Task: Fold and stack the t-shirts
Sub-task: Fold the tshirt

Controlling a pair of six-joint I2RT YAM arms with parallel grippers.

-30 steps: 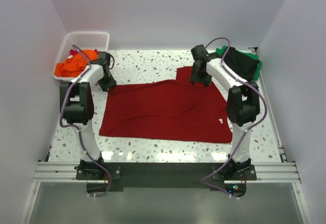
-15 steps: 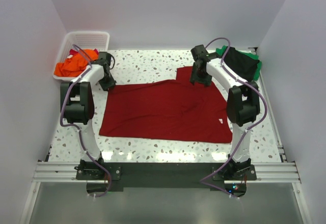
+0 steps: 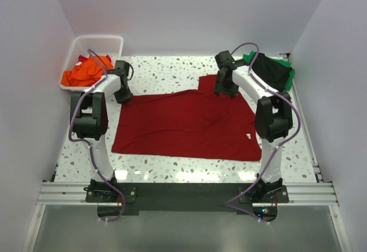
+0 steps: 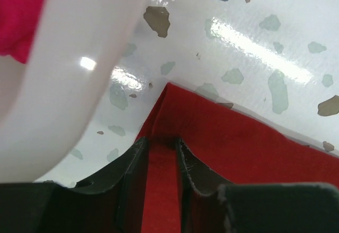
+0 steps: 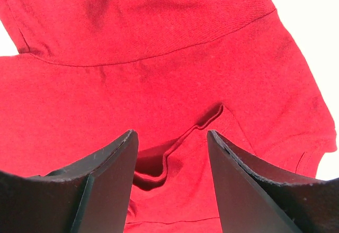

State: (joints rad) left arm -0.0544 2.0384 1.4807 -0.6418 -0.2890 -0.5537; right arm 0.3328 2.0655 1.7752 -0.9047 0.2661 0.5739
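One t-shirt [image 5: 159, 84] wrinkle [image 5: 175, 148] between right jaws; hidden overhead.

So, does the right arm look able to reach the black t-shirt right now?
Probably yes: the right gripper is open and empty, and the black t-shirt lies uncovered close beside that arm.
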